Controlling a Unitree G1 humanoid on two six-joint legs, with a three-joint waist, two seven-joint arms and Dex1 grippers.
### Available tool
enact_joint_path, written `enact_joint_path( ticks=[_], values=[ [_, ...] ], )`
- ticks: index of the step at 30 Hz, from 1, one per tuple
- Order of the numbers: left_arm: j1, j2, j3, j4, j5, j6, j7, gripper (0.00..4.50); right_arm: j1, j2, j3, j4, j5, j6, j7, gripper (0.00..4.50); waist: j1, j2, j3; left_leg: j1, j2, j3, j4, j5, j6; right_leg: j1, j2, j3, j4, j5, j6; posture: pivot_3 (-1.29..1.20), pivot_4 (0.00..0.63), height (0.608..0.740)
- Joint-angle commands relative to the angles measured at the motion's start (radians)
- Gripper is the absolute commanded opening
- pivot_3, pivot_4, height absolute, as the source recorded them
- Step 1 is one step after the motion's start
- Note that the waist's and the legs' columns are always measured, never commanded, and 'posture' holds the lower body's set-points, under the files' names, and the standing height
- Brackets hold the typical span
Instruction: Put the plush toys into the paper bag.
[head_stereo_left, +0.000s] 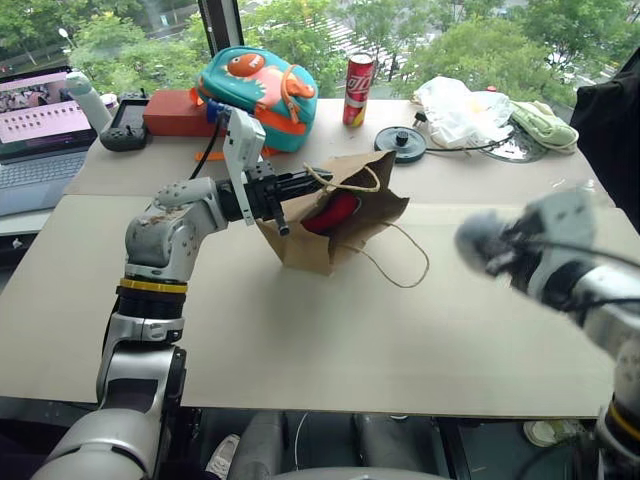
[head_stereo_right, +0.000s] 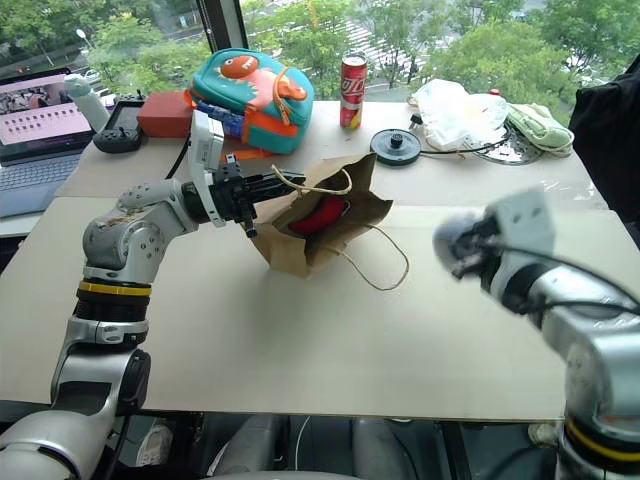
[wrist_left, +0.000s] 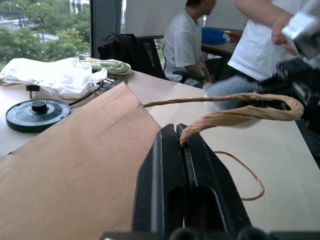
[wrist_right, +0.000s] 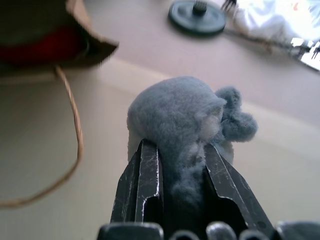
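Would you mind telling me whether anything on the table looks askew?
The paper bag stands upright, mouth up, held by one cord handle. The red toy sits inside.

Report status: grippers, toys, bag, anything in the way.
Left gripper shut on paper bag handle, mouth held open. Right gripper shut on grey-blue plush toy, lifted off the table. Red plush toy inside bag. Nothing between toy and bag.
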Motion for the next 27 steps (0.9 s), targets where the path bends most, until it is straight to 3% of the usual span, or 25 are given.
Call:
enact_joint_path(
  ticks=[1, 12, 23, 27],
  values=[
    [-0.023, 0.004, 0.009, -0.016, -0.001, -0.015, -0.002, 0.00, -0.076, 0.034, 0.049, -0.045, 0.044, 0.079, -0.001, 0.81, 0.002, 0.000, 0.000, 0.000, 0.000, 0.000, 0.000, 0.000, 0.000, 0.000, 0.000, 0.000, 0.000, 0.000, 0.000, 0.00, 0.150, 0.739],
    [-0.034, 0.003, 0.011, -0.009, -0.005, -0.010, 0.002, 0.00, -0.208, 0.236, 0.331, -0.001, 0.027, 0.088, -0.095, 0.81, 0.001, 0.000, 0.000, -0.003, -0.001, -0.001, 0.001, 0.000, 0.000, -0.002, -0.001, 0.000, 0.001, 0.000, 0.000, 0.00, 0.150, 0.739],
    [-0.037, -0.008, 0.004, -0.007, -0.004, -0.014, 0.001, 0.00, -0.329, 0.254, 0.571, 0.309, -0.072, -0.137, -0.097, 0.81, -0.003, 0.000, 0.000, -0.002, -0.001, 0.000, 0.000, 0.000, 0.000, -0.002, -0.001, 0.000, 0.001, 0.000, 0.000, 0.00, 0.150, 0.739],
    [-0.037, -0.010, 0.003, -0.007, -0.003, -0.015, 0.000, 0.00, -0.386, 0.284, 0.579, 0.402, -0.105, -0.208, -0.104, 1.97, -0.003, 0.000, 0.000, -0.002, 0.000, -0.001, 0.000, 0.000, 0.000, -0.002, -0.001, -0.001, 0.001, 0.000, -0.001, 0.00, 0.150, 0.739]
  ],
)
